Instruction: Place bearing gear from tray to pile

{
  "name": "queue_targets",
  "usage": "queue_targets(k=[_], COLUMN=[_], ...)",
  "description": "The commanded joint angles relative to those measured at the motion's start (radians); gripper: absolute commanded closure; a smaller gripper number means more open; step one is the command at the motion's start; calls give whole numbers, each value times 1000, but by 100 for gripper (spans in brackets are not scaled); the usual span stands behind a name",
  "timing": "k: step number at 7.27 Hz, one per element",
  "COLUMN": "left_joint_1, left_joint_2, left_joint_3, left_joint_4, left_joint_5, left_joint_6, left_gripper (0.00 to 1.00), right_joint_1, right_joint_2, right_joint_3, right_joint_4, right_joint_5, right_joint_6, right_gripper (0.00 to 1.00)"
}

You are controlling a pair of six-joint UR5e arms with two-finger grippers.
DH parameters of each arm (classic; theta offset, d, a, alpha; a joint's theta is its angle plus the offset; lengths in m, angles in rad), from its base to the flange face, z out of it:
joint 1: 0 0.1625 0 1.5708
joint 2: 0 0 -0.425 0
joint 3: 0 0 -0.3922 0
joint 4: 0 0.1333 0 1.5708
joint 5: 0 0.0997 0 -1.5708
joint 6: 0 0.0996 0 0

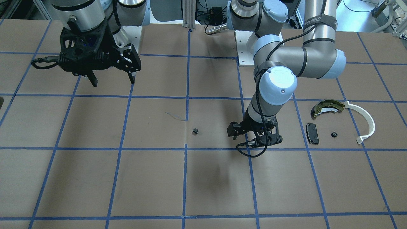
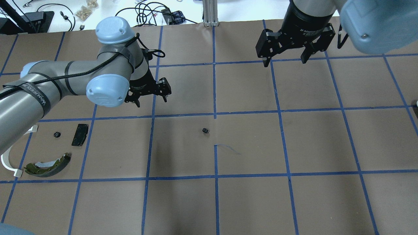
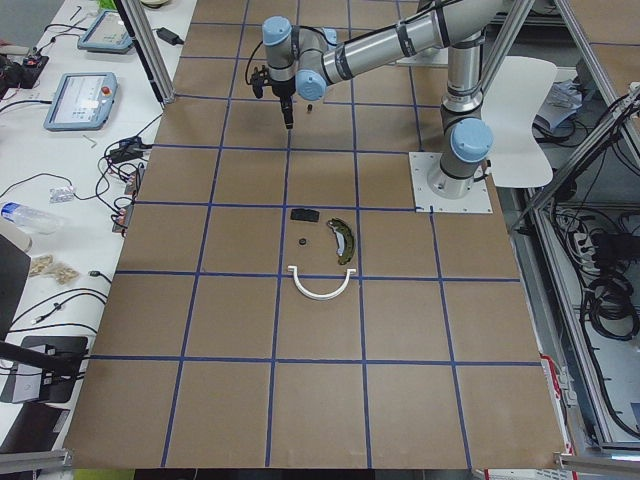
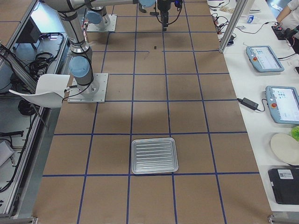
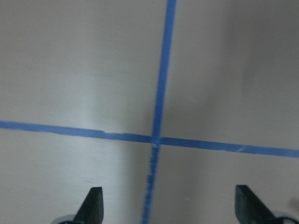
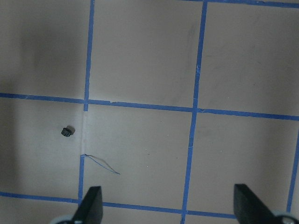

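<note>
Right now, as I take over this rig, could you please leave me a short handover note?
Left hand: open, empty, over bare table.
Right hand: open, empty, held high.
Tray: looks empty, toward the robot's right end.
Pile: brake shoe, white arc, black pad, with one small black round part among them, likely a gear already delivered.
Left to do: a second small gear lies loose at mid-table, in neither tray nor pile; probably it goes to the pile next.
</note>
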Motion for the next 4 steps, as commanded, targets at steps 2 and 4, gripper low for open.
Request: queue_targets(k=[2,4], left_joint_1=[-132,-198], left_joint_2=[-65,-120], left_joint_3=[-4,-7], left_joint_4=[82,165], left_joint_5=[-42,-42], left_joint_6=[-393,-545], left_gripper=[0,0], right_joint_1=[-39,-39], right_joint_2=[-13,-8], right_joint_3=[-3,-15], right_joint_4=[-27,-41], right_joint_5=[10,21], right_joint_6=[-12,32], right_gripper=[0,0])
